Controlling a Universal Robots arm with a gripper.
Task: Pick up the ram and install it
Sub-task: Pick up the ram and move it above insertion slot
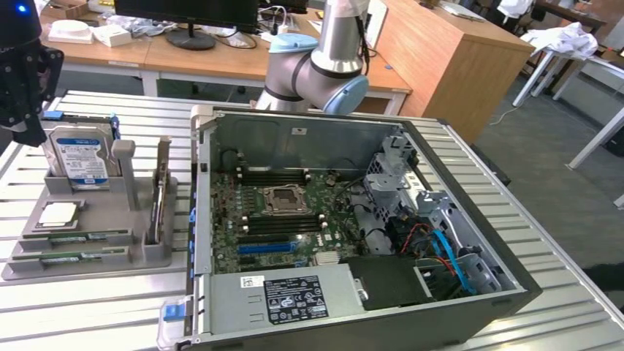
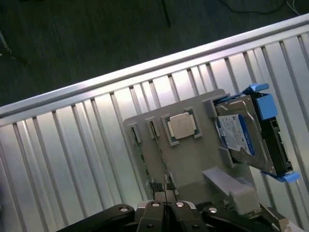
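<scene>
Two ram sticks lie edge-up in the front slots of a grey holder on the slatted table, at the exterior view's left. In the wrist view the ram sits in narrow slots beside a square silver processor. My gripper hangs above the holder's far left corner, well clear of the sticks. Its black fingers are pressed together with nothing between them, so the gripper is shut and empty.
A hard drive with blue rails stands upright at the back of the holder. The open computer case lies to the right, its motherboard showing dark memory slots around the processor socket. The arm's base stands behind the case.
</scene>
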